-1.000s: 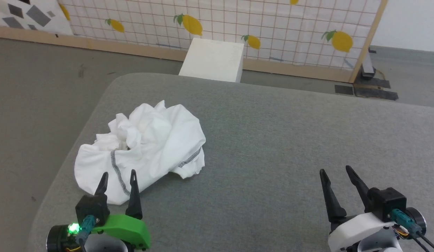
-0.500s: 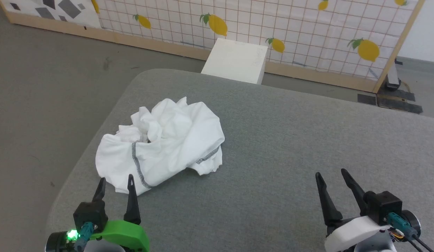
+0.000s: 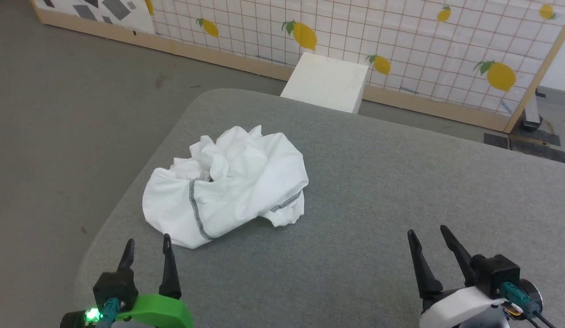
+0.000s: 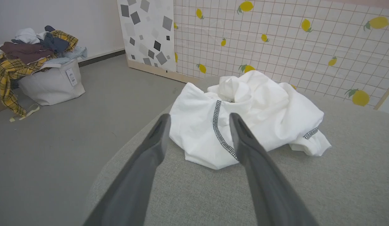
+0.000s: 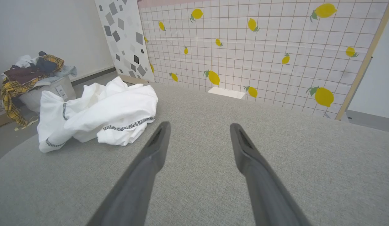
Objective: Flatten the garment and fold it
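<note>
Garment [image 3: 228,182] lying crumpled toward left side of grey table [image 3: 378,173], flattening not yet begun; left gripper [image 3: 147,239] and right gripper [image 3: 426,230] hovering wide open, empty, over table's near edge; next likely reaching for stitched hem and spreading it.

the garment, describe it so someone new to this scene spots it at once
Start at the grey table. On its left side lies the garment, a crumpled white heap. Unlike the rigid white box beyond the table, it is soft, with dark zigzag stitching.
</note>
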{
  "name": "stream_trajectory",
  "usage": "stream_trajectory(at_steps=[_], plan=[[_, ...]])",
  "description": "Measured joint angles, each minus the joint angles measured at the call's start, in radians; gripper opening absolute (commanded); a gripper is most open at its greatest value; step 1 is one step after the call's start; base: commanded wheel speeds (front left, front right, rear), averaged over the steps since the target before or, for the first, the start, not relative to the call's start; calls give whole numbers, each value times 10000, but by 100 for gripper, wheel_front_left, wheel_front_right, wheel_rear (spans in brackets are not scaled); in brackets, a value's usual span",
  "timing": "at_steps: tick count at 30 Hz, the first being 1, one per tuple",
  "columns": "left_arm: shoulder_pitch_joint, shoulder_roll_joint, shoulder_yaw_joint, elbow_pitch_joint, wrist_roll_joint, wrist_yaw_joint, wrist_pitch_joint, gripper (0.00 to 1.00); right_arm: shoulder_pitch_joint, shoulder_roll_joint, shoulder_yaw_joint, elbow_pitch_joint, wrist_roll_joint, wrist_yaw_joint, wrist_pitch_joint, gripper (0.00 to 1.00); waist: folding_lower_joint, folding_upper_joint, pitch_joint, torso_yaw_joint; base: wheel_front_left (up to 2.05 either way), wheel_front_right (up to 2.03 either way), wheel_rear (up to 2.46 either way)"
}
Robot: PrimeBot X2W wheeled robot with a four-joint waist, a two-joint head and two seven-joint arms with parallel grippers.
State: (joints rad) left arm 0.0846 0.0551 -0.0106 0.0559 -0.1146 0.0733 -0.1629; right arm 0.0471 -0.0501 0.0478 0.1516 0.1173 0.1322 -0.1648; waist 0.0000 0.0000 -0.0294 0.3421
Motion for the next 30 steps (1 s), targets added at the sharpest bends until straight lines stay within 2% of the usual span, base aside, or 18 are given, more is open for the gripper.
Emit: stream_trajectory(at_steps=[30], plan=[[354,0,-48,280,-441,334,-606,100,151,2,148,616,326,0,-614,100,0,0,-91,907,0,0,0]])
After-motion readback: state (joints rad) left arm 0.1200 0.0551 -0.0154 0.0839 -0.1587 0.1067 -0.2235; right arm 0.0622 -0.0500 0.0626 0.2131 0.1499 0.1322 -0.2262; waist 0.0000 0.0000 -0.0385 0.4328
